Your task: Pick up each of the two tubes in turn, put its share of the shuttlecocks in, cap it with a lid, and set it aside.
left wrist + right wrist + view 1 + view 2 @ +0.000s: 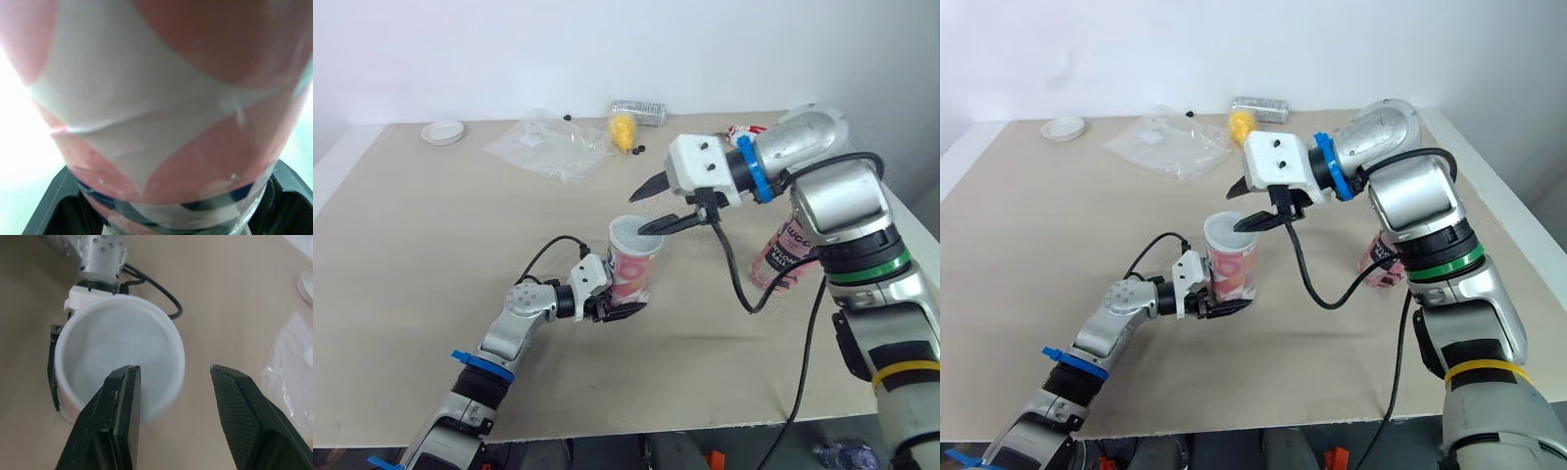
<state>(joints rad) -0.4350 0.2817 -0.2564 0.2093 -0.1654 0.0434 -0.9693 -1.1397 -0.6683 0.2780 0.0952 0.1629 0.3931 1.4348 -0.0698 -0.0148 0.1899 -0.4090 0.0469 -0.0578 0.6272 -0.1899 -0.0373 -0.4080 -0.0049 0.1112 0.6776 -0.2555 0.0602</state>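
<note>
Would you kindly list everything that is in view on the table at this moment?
table: one, beige, under everything
held tube: one, pink and white, near the table's middle, in the left gripper
second tube: one, pink, standing behind the right arm, partly hidden
lid: one, white, far left corner
plastic bag: one, clear, crumpled, far side
yellow object: one, yellow, beside the bag, too small to identify
clear container: one, transparent, far edge behind the yellow object
left gripper: one, black fingers, shut on the held tube's lower part
right gripper: one, black fingers, open, at the held tube's top
</note>
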